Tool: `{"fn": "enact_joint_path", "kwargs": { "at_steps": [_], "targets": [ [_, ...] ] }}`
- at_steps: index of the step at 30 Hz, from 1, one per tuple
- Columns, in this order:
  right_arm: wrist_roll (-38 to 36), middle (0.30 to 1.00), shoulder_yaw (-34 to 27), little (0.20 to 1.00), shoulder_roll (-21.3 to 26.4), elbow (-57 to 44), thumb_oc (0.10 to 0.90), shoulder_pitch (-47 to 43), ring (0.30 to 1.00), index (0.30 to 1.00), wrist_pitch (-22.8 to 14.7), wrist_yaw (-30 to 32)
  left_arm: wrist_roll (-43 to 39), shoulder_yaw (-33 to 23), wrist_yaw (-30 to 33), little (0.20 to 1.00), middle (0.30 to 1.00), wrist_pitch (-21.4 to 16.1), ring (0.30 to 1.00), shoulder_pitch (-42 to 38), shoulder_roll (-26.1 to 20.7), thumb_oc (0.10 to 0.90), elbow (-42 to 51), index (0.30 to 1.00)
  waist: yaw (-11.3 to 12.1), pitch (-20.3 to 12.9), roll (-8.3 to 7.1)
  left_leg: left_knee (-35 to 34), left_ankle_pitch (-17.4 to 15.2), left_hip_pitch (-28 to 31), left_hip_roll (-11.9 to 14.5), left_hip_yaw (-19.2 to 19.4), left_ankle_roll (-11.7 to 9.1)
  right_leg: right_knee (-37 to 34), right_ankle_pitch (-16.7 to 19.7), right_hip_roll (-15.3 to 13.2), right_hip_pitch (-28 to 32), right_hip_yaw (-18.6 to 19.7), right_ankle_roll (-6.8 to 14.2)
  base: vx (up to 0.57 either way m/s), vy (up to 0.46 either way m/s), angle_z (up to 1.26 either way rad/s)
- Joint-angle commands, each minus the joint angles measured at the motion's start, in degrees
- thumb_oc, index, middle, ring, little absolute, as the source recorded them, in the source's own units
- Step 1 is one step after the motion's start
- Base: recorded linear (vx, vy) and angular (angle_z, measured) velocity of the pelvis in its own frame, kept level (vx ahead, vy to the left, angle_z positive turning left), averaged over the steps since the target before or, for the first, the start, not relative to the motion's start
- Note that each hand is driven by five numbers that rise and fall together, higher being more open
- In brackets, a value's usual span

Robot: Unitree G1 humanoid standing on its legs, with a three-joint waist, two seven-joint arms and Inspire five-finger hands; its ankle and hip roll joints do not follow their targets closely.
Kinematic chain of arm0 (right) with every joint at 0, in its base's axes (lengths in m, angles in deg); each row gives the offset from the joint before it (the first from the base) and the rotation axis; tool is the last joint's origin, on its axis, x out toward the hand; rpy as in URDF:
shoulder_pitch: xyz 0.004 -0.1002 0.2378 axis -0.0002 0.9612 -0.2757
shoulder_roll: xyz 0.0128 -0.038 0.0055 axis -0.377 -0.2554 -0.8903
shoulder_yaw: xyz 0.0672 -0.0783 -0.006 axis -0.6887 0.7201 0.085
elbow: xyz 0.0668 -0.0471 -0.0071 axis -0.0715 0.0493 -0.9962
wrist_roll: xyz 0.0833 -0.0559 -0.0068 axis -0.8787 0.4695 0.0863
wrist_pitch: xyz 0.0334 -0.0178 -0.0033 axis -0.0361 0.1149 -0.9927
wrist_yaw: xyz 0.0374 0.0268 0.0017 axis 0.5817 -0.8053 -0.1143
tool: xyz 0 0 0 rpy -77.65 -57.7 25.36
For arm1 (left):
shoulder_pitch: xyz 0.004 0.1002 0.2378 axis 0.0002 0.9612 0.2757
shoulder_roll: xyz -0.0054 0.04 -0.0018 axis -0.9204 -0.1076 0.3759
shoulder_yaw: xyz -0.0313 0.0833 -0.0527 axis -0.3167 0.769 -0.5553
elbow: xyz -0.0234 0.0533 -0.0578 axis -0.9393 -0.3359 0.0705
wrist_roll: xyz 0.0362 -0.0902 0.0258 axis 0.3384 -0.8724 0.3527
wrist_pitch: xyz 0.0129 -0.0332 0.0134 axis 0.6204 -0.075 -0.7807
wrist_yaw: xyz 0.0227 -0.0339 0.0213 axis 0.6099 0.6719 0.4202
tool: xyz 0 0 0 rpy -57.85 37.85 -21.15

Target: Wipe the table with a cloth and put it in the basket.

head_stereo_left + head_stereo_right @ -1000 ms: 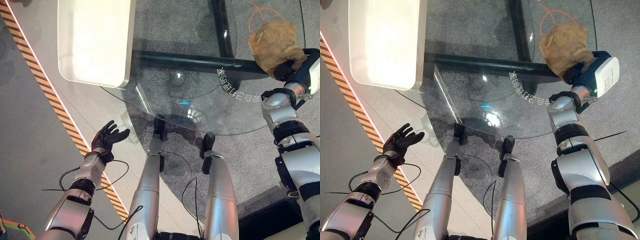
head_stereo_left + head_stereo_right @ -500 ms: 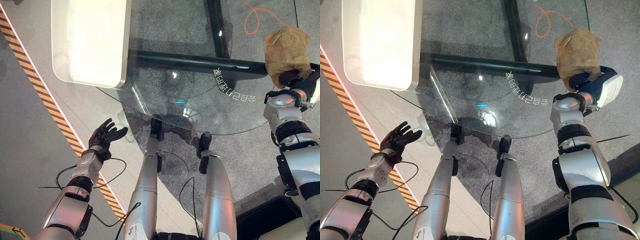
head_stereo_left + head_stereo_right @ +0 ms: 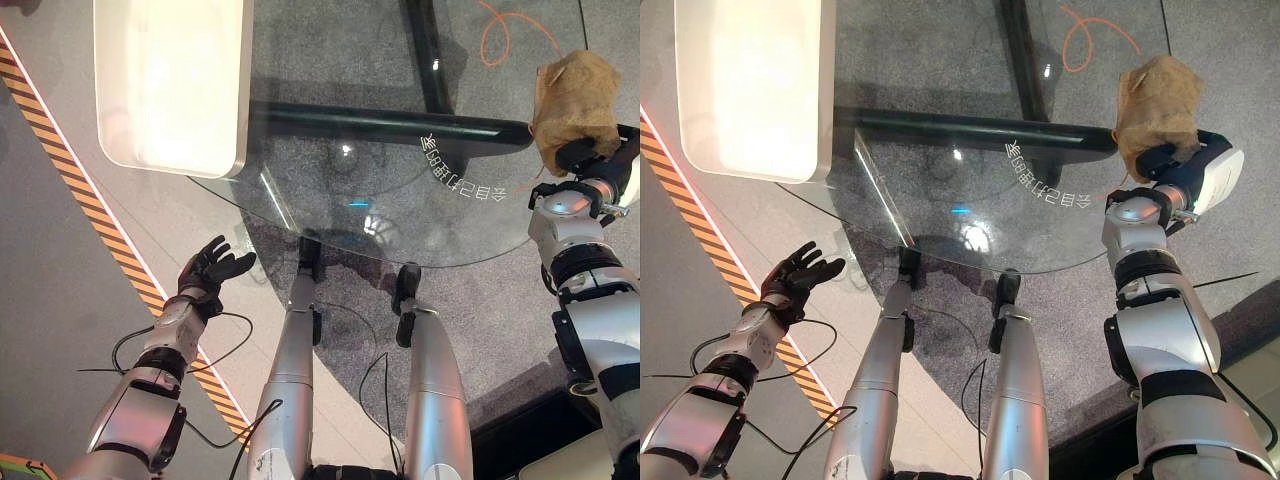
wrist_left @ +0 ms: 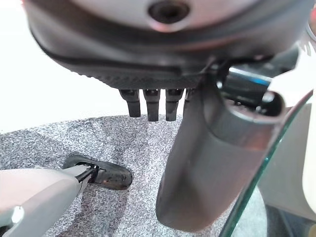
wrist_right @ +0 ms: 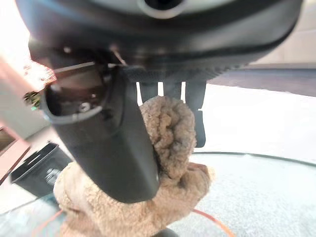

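Right eye view shows your right hand point(image 3: 1168, 160) clenched around the tan cloth point(image 3: 1157, 98), now drawn to the glass table's point(image 3: 940, 190) far right edge, mid-wipe; left hand point(image 3: 800, 275) released.

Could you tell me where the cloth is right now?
The cloth is gripped in the right robot hand, at the glass table's far right edge.

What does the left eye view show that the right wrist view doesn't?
Left eye view alone: the left hand open, low beside the glass table, and the white tray at the table's far left. Right wrist view alone: the thumb and fingers up close, pinching the bunched fabric between them. Both: the right hand shut on the brown cloth, and an orange cable.
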Motion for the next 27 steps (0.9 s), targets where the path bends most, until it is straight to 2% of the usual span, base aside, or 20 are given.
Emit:
{"fn": "enact_joint_path", "kwargs": {
  "at_steps": [1, 5, 12, 27],
  "targets": [
    [9.38, 0.300, 5.86, 0.200, 3.84, -9.42, 0.100, -3.47, 0.300, 0.300, -3.72, 0.03, -1.11, -2.00, 1.43, 0.900, 0.900, -3.43, 0.900, 0.95, 1.16, 0.800, -1.56, 0.900, 1.26, -1.21, 1.01, 5.56, -10.46, 2.71, -4.51, 4.64, 5.04, -11.82, 7.18, 4.12, 1.60, -2.76, -0.50, -0.02, 0.015, -0.03],
    [13.43, 0.300, 9.36, 0.200, 2.54, -17.04, 0.100, -4.78, 0.300, 0.300, -0.57, 0.16, -1.02, -1.66, 2.09, 0.900, 0.900, -4.34, 0.900, 2.54, 2.39, 0.800, 0.16, 0.900, 1.53, -1.21, 1.34, 5.04, -10.14, 3.08, -4.90, 4.70, 5.15, -11.87, 6.88, 4.14, 1.93, -3.02, -0.82, -0.02, 0.024, -0.05],
    [20.63, 0.300, 14.14, 0.200, 0.16, -23.61, 0.100, -6.84, 0.300, 0.300, 3.61, -2.33, 0.03, -1.21, 2.50, 0.900, 0.900, -5.64, 0.900, 4.31, 4.65, 0.800, 1.78, 0.900, 2.38, -1.21, 1.99, 4.91, -9.78, 3.42, -5.50, 4.95, 5.35, -11.49, 6.32, 3.87, 2.29, -3.76, -1.38, 0.00, 0.002, -0.01],
    [27.45, 0.300, 22.54, 0.200, -4.24, -26.08, 0.100, -7.32, 0.300, 0.300, 11.12, -10.61, 0.30, 0.50, 2.56, 0.900, 0.900, -6.47, 0.900, 4.95, 7.02, 0.800, 2.80, 0.900, 3.79, -1.21, 3.71, 4.56, -8.54, 3.67, -6.40, 5.43, 5.48, -11.23, 6.21, 3.28, 2.54, -4.71, -1.88, 0.00, 0.004, 0.01]
  ]
}}
